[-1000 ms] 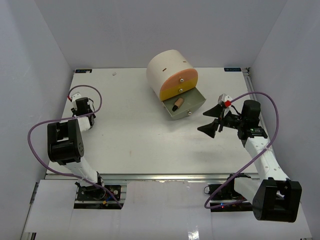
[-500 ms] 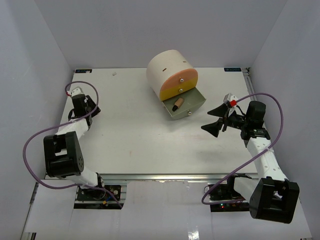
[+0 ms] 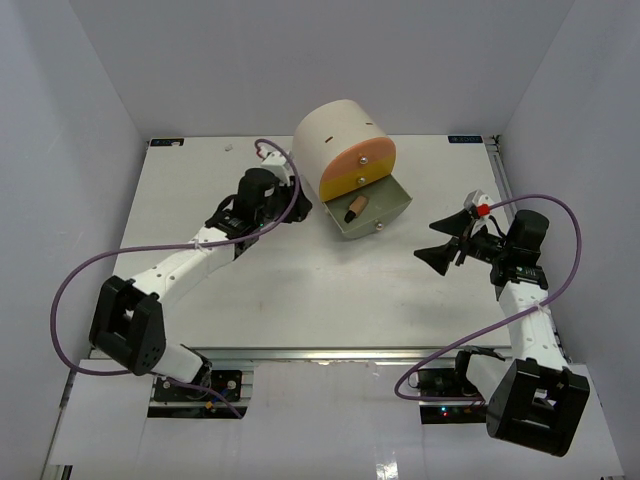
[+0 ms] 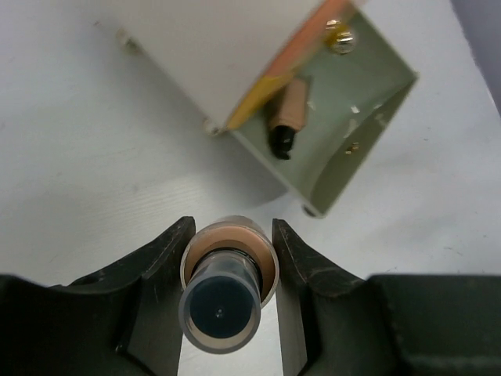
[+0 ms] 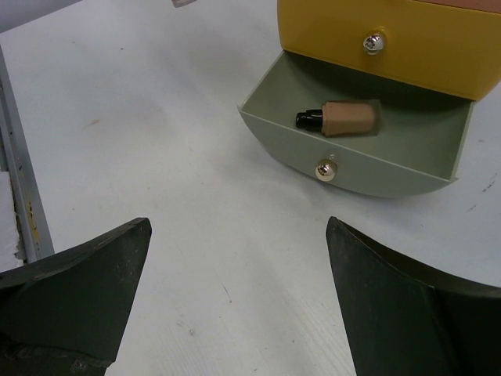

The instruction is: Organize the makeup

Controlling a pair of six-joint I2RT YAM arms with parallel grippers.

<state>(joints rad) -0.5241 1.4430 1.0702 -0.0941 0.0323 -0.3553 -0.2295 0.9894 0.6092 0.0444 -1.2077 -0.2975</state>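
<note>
Left gripper (image 4: 228,235) clenched on a tan tube (image 4: 221,307) near the drum (image 3: 335,135).
Right gripper (image 5: 239,227) spread wide, empty, facing the open grey drawer (image 5: 376,178); a second tan tube (image 5: 350,117) lies inside.

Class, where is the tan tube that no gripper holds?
In the top view the tan tube lies inside the open grey drawer at the base of the cream drum, right of centre.

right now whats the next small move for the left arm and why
Probably ease the left gripper rightward over the open grey drawer. It is shut on a tan tube beside the drum, short of the drawer, where another tube already lies. The right gripper hangs open, well clear.
</note>
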